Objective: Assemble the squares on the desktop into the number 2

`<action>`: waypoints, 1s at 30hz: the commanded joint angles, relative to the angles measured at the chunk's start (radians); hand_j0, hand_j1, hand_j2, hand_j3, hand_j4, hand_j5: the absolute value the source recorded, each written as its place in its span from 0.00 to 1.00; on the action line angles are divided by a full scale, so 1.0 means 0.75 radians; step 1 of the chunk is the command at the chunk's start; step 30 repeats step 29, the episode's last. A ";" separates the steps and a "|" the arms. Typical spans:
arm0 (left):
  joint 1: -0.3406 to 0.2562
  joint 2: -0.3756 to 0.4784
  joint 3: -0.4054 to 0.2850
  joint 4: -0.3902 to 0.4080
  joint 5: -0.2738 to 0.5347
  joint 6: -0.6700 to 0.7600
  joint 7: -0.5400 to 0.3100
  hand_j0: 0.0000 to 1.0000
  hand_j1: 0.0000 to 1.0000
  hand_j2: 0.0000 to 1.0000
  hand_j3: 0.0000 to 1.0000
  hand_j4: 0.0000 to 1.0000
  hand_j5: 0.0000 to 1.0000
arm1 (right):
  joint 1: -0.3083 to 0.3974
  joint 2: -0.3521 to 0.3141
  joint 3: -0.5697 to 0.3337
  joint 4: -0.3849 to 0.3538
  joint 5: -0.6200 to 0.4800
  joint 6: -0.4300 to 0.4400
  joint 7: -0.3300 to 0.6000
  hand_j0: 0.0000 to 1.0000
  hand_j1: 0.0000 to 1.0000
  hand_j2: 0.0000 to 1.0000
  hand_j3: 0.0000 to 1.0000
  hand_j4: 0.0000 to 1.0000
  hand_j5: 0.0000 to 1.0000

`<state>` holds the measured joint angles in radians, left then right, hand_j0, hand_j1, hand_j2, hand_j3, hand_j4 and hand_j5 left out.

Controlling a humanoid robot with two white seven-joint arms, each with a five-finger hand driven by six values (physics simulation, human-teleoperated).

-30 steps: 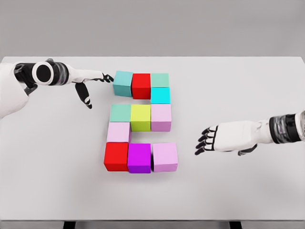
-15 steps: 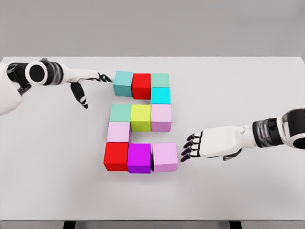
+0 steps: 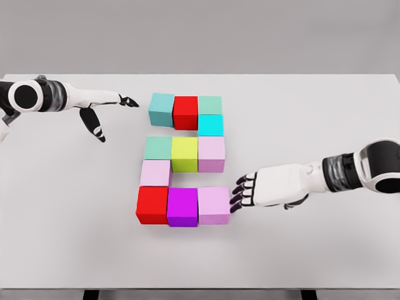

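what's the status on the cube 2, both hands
Right hand open, fingertips at the lilac corner cube. Left hand open, apart from the teal cube. Nothing in the way.

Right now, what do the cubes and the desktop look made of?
The cubes, such as the yellow-green cube, look like matte plastic or painted foam: flat colour, no grain, no highlights. The desktop looks like smooth white laminate, evenly lit. Being simulator renders, neither is certain.

Single head view, looking down at white table (image 3: 325, 125), moderately near
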<state>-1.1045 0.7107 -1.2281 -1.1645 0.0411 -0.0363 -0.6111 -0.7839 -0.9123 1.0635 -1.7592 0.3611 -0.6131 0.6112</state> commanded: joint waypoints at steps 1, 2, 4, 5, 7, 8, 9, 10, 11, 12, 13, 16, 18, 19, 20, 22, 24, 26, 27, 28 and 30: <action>0.000 0.001 0.001 0.000 0.003 -0.007 0.000 1.00 1.00 1.00 1.00 1.00 1.00 | 0.000 0.008 0.012 0.000 -0.007 0.003 0.000 1.00 1.00 1.00 1.00 1.00 1.00; 0.000 0.001 0.001 0.000 0.003 -0.007 0.000 1.00 1.00 1.00 1.00 1.00 1.00 | 0.000 0.008 0.014 0.000 -0.007 0.003 0.000 1.00 1.00 1.00 1.00 1.00 1.00; 0.000 0.001 0.001 0.002 0.002 -0.007 0.000 1.00 1.00 1.00 1.00 1.00 1.00 | -0.006 0.010 0.018 0.000 -0.007 0.003 0.000 1.00 1.00 1.00 1.00 1.00 1.00; 0.000 0.001 0.001 0.002 0.002 -0.007 0.000 1.00 1.00 1.00 1.00 1.00 1.00 | -0.008 0.010 0.026 0.002 -0.007 0.003 0.000 1.00 1.00 1.00 1.00 1.00 1.00; 0.000 0.001 0.001 0.002 0.002 -0.007 0.000 1.00 1.00 1.00 1.00 1.00 1.00 | -0.016 0.004 0.026 0.002 -0.005 0.003 0.000 1.00 1.00 1.00 1.00 1.00 1.00; 0.000 0.001 0.001 0.002 0.003 -0.007 0.000 1.00 1.00 1.00 1.00 1.00 1.00 | -0.022 -0.003 0.026 0.002 -0.005 0.003 0.000 1.00 1.00 1.00 1.00 1.00 1.00; 0.000 0.001 0.001 0.004 0.000 -0.007 0.000 1.00 1.00 1.00 1.00 1.00 1.00 | -0.023 -0.005 0.026 0.002 -0.005 0.003 0.000 1.00 1.00 1.00 1.00 1.00 1.00; 0.000 0.001 0.001 0.004 0.003 -0.007 0.000 1.00 1.00 1.00 1.00 1.00 1.00 | -0.025 -0.007 0.026 0.002 -0.005 0.003 0.000 1.00 1.00 1.00 1.00 1.00 1.00; 0.000 0.001 0.001 0.004 0.003 -0.005 0.000 1.00 1.00 1.00 1.00 1.00 1.00 | -0.029 -0.011 0.024 0.002 -0.005 0.003 0.000 1.00 1.00 1.00 1.00 1.00 1.00; 0.000 0.001 0.001 0.006 0.003 -0.005 0.000 1.00 1.00 1.00 1.00 1.00 1.00 | -0.031 -0.013 0.024 0.002 -0.005 0.003 0.000 1.00 1.00 1.00 1.00 1.00 1.00; 0.000 0.001 0.001 0.006 0.003 -0.005 0.000 1.00 1.00 1.00 1.00 1.00 1.00 | -0.033 -0.015 0.022 0.004 -0.007 0.003 0.000 1.00 1.00 1.00 1.00 1.00 1.00; 0.000 0.001 0.001 0.006 0.003 -0.005 0.000 1.00 1.00 1.00 1.00 1.00 1.00 | -0.037 -0.031 -0.023 0.034 -0.013 0.003 0.000 1.00 1.00 1.00 1.00 1.00 1.00; 0.000 0.001 0.001 0.008 0.003 -0.005 0.000 1.00 1.00 1.00 1.00 1.00 1.00 | -0.037 -0.031 -0.119 0.134 -0.117 0.003 0.000 1.00 1.00 1.00 1.00 1.00 1.00; 0.000 0.001 0.001 0.010 0.003 -0.005 0.000 1.00 1.00 1.00 1.00 1.00 1.00 | -0.035 -0.031 -0.191 0.312 -0.287 0.003 0.000 1.00 1.00 1.00 1.00 1.00 1.00; 0.000 0.001 0.001 0.010 0.003 -0.005 0.000 1.00 1.00 1.00 1.00 1.00 1.00 | -0.035 -0.031 -0.211 0.390 -0.346 0.003 0.000 1.00 1.00 1.00 1.00 1.00 1.00; 0.000 -0.001 0.001 0.010 0.003 -0.005 0.000 1.00 1.00 1.00 1.00 1.00 1.00 | -0.037 -0.027 -0.207 0.427 -0.369 0.003 0.000 1.00 1.00 1.00 1.00 1.00 1.00; 0.000 -0.001 0.001 0.010 0.003 -0.005 0.000 1.00 1.00 1.00 1.00 1.00 1.00 | -0.037 -0.027 -0.205 0.427 -0.369 0.003 0.000 1.00 1.00 1.00 1.00 1.00 1.00; 0.000 -0.001 0.001 0.012 0.003 -0.005 0.000 1.00 1.00 1.00 1.00 1.00 1.00 | -0.037 -0.025 -0.205 0.427 -0.367 0.003 0.000 1.00 1.00 1.00 1.00 1.00 1.00; 0.000 -0.001 0.001 0.012 0.003 -0.005 0.000 1.00 1.00 1.00 1.00 1.00 1.00 | -0.037 -0.025 -0.203 0.425 -0.367 0.003 0.000 1.00 1.00 1.00 1.00 1.00 1.00; 0.000 -0.001 0.001 0.012 0.003 -0.005 0.000 1.00 1.00 1.00 1.00 1.00 1.00 | -0.037 -0.025 -0.203 0.425 -0.367 0.003 0.000 1.00 1.00 1.00 1.00 1.00 1.00; 0.000 -0.001 0.001 0.015 0.000 -0.005 0.000 1.00 1.00 1.00 1.00 1.00 1.00 | -0.037 -0.025 -0.203 0.425 -0.367 0.003 0.000 1.00 1.00 1.00 1.00 1.00 1.00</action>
